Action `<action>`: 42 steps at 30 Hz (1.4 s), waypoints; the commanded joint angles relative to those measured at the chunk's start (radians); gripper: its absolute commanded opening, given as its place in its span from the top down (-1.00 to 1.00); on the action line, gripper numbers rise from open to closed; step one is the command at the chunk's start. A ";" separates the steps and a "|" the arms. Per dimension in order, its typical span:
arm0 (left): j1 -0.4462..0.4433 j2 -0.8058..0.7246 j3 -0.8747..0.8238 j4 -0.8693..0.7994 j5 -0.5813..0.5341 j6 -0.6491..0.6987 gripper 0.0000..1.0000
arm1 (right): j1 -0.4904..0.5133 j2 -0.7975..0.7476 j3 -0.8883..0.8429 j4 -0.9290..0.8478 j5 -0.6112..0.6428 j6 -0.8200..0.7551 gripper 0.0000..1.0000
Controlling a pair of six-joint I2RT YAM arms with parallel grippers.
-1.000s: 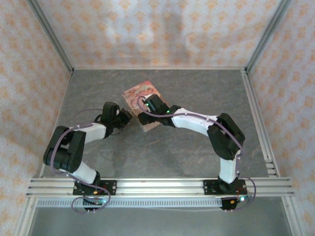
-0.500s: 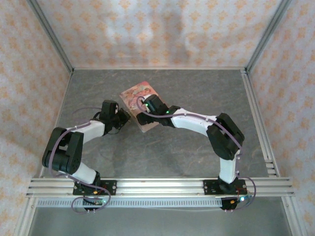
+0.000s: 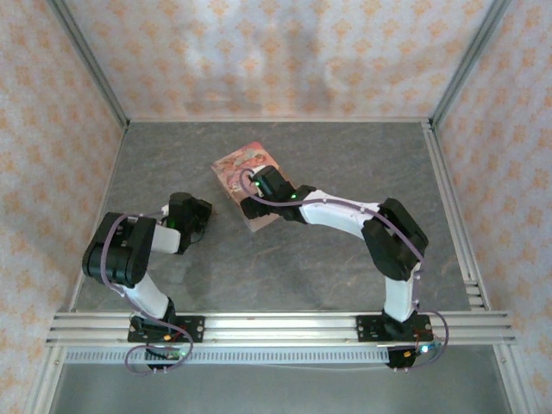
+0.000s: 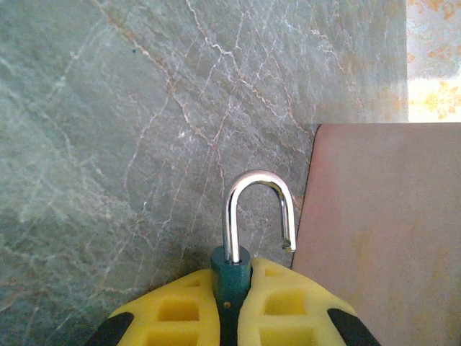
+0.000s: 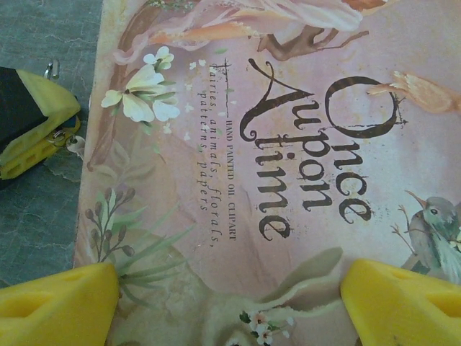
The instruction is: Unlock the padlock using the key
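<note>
Here the padlock (image 4: 230, 271) sits pinched in the left gripper (image 4: 230, 292), shackle protruding.

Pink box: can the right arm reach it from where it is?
Probably yes. The right gripper hovers open directly above the pink box, with nothing between its fingers and the lid.

Looks like a robotics lab test cell, not a home: aluminium frame posts (image 3: 86, 59) box in patterned backdrop panels (image 3: 276, 52), plus a grey marble-look tabletop (image 3: 345, 155) and robot arms (image 3: 345, 211) bolted to a metal rail (image 3: 276, 328).
</note>
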 commanded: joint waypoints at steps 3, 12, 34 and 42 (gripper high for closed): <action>-0.042 -0.121 0.072 -0.204 -0.044 0.156 1.00 | -0.033 0.109 -0.096 -0.481 0.025 0.064 -0.71; -0.094 -0.212 0.167 -0.637 -0.142 0.185 0.75 | -0.033 0.012 -0.016 -0.517 0.037 0.052 -0.77; -0.086 -0.186 0.291 -1.020 -0.269 0.252 0.19 | -0.053 -0.184 0.007 -0.542 0.101 0.035 -0.92; -0.088 -0.355 0.398 -1.194 -0.374 0.358 -0.47 | -0.103 -0.315 0.018 -0.541 0.172 0.037 -0.99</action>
